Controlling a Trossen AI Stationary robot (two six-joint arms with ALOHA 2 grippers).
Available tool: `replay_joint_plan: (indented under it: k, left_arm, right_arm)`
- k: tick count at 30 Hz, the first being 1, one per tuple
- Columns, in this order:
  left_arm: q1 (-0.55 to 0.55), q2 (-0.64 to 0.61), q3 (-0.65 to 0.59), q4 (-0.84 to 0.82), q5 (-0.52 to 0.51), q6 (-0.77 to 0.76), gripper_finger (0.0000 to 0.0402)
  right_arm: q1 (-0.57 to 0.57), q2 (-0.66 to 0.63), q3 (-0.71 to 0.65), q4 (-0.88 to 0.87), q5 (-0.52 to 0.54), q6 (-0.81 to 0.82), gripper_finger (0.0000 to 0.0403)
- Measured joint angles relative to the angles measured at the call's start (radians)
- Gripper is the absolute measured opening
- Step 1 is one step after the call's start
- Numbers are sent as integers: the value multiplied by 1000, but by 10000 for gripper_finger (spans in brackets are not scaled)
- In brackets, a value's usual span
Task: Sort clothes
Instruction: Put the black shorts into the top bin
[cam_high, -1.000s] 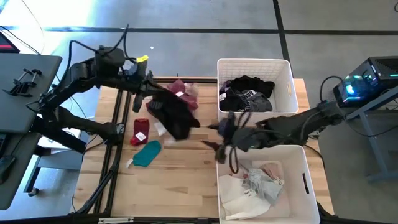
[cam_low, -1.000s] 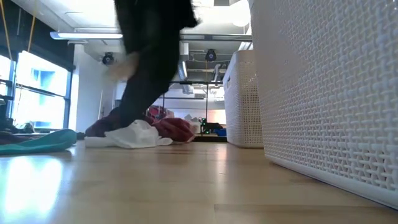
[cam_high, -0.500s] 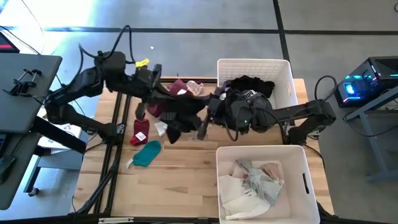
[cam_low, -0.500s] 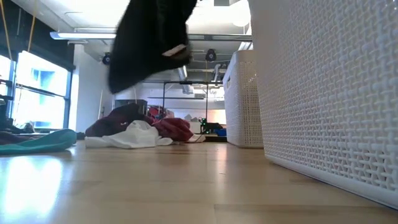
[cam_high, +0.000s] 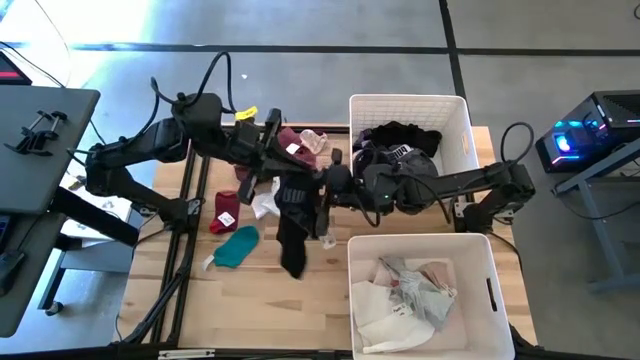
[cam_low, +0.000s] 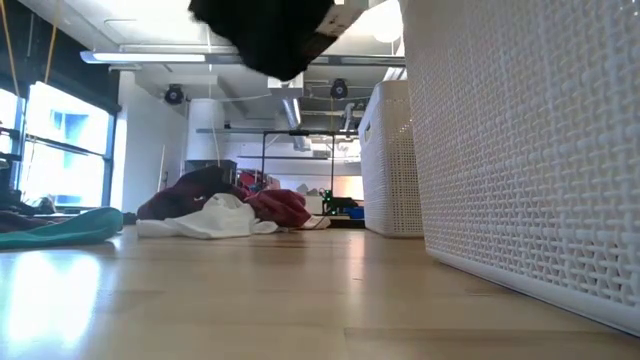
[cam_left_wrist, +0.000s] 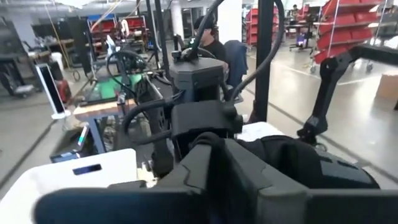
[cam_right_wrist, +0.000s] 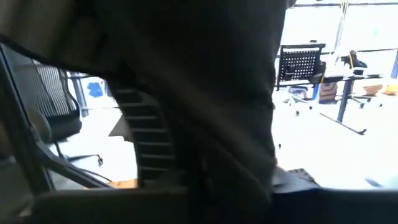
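A black garment (cam_high: 292, 225) hangs in the air between my two grippers, over the middle of the table. In the low view its lower end (cam_low: 265, 35) is well clear of the tabletop. My left gripper (cam_high: 283, 178) reaches in level from the table's left and is shut on its upper end. My right gripper (cam_high: 322, 195) comes level from the right, facing the left one, and is closing on the same end. Black cloth (cam_right_wrist: 205, 93) fills the right wrist view. More clothes (cam_high: 295, 145) lie in a loose pile on the table behind. My left gripper holds the black garment by its upper end (cam_high: 290, 190), coming level from the table's left. The fingers themselves hide the exact place of contact. The garment hangs slack below, clear of the table. My right gripper is on the same upper end (cam_high: 312, 195), level from the table's right, opposite the left gripper. The cloth drapes over its fingers and hides how they sit. The garment's long part hangs below toward the table's near edge.
The far white bin (cam_high: 460, 130) holds dark clothes; the near white bin (cam_high: 480, 270) holds light ones. On the table lie a red garment with a tag (cam_high: 225, 212), a teal one (cam_high: 238, 247) and a white one (cam_high: 262, 207). Bare wood shows toward the near edge.
My left gripper has carried the black garment toward the table's right and lifted it higher off the table. My right gripper has swung from beside the near bin toward the far edge and the left, reached the garment and is closing on it.
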Motion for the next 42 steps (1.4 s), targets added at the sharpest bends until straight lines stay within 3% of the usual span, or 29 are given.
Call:
replay_joint_plan:
  k: [2,6,11,17,21,25,30,38,42]
  left_arm:
    - [6,-1,0,2,0,40,54]
    - [6,-22,0,-10,-28,91,105]
    - [5,-71,2,-85,-160,142,153]
    - [6,-102,2,-165,-336,185,180]
    - [6,-107,2,-162,-359,198,181]
    - [6,-106,2,-144,-359,206,181]
    - [6,-106,1,-132,-362,206,181]
    - [6,-101,1,-119,-370,204,181]
    - [6,-98,0,-114,-391,204,181]
  right_arm:
    - [6,-9,0,6,-4,39,17]
    - [40,-39,0,0,-2,109,18]
    - [108,-118,0,-43,2,121,6]
    - [204,-254,0,-98,88,96,3]
    - [257,-374,0,-135,68,163,2]
    - [336,-478,1,-220,47,309,1]
    - [430,-579,0,-377,-20,624,1]
    - [516,-655,1,-862,13,1156,0]
    - [547,-617,1,-1097,-138,1415,0]
